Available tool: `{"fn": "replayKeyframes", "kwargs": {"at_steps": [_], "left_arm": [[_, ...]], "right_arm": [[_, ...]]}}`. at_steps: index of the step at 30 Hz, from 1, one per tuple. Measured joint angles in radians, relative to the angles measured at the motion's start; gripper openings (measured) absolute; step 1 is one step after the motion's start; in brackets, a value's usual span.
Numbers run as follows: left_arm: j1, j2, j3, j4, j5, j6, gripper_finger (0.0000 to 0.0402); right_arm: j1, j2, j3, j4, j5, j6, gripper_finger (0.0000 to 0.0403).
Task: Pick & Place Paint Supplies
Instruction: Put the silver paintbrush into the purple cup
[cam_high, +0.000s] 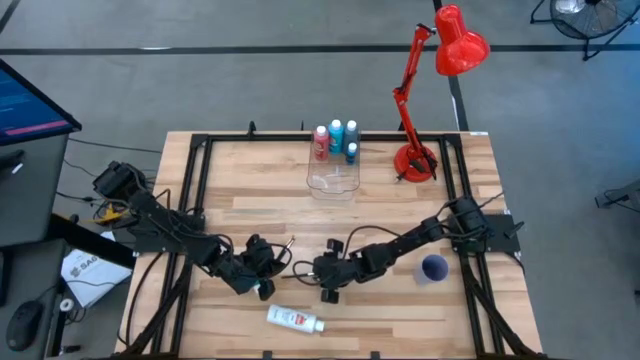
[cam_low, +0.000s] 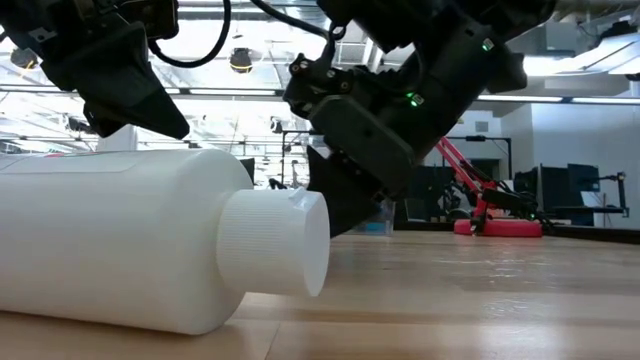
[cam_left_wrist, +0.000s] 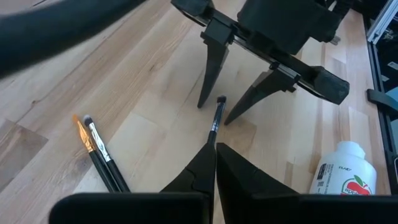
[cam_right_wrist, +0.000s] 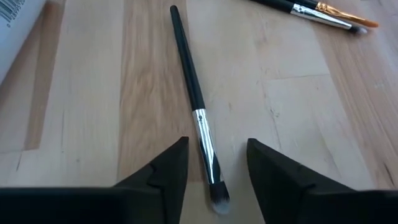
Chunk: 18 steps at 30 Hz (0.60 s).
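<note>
One thin dark paintbrush (cam_right_wrist: 191, 74) lies flat on the wood between my two grippers, with its bristle end (cam_right_wrist: 217, 198) toward the right one. My right gripper (cam_right_wrist: 217, 142) is open and low, one finger on each side of the silver ferrule without touching it. My left gripper (cam_left_wrist: 215, 149) is shut and faces the right gripper (cam_left_wrist: 213, 114) at the brush's handle end. Two more brushes (cam_left_wrist: 99, 155), one with orange bristles, lie side by side nearby. A white bottle (cam_high: 295, 320) lies on its side near the front edge. Small pink, blue and white bottles (cam_high: 336, 139) stand at the far edge. My left gripper's shut fingertips stand at the brush's handle end (cam_left_wrist: 214, 140). The fingers do not touch it. The brush lies flat on the table.
A clear box (cam_high: 333, 183) sits in front of the standing bottles. A purple cup (cam_high: 433, 268) stands at the right, beside my right arm. A red desk lamp (cam_high: 415, 160) has its base at the far right corner. Dark frame rails run along both table sides.
</note>
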Motion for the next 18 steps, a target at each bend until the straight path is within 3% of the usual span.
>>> {"fn": "replayKeyframes", "kwargs": {"at_steps": [18], "left_arm": [[0.000, 0.000, 0.001, 0.024, 0.000, 0.000, 0.0006]], "right_arm": [[0.002, -0.004, 0.002, -0.028, -0.018, 0.011, 0.0110]]}}
